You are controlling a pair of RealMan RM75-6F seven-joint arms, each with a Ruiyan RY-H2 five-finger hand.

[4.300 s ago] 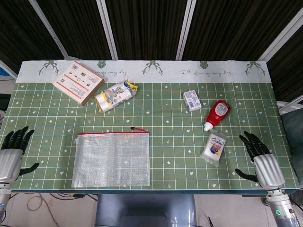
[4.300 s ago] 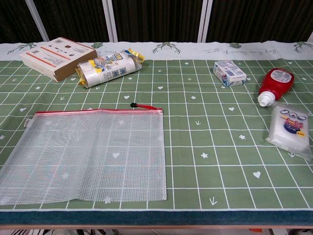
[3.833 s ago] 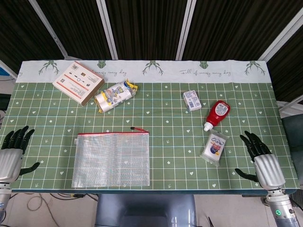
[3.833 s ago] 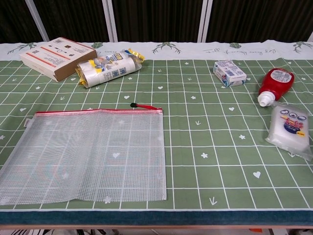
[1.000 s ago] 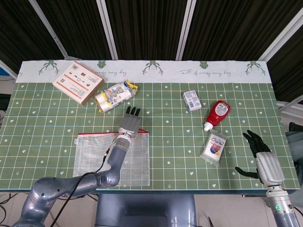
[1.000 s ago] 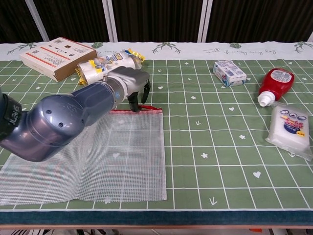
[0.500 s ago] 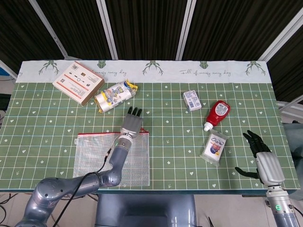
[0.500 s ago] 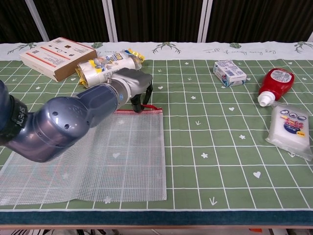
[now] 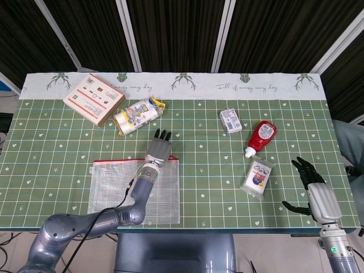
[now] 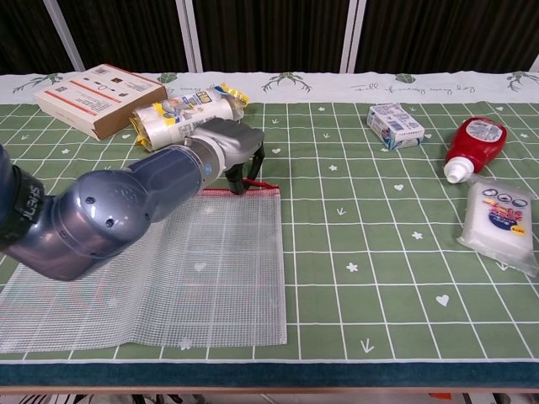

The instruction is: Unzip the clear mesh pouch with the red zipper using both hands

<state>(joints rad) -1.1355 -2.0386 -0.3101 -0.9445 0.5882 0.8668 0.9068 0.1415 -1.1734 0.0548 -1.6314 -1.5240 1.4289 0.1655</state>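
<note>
The tablecloth (image 9: 34, 170) border reads "Fill of energy every day". We see our left hand (image 10: 238, 149) with fingers curled down at the mesh pouch's (image 10: 194, 269) red zipper (image 10: 263, 188) end, grasp unclear; our right hand (image 9: 316, 196) lies spread, empty, well right of the pouch.

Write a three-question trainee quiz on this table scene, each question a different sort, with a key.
1. True or false: the left hand is over the zipper end of the mesh pouch.
2. What lies nearest the red bottle's cap? A) cardboard box B) white packet C) roll of bags
3. Fill in: the right hand is near the table's ___ edge.

Key: 1 true; 2 B; 3 right.
</note>
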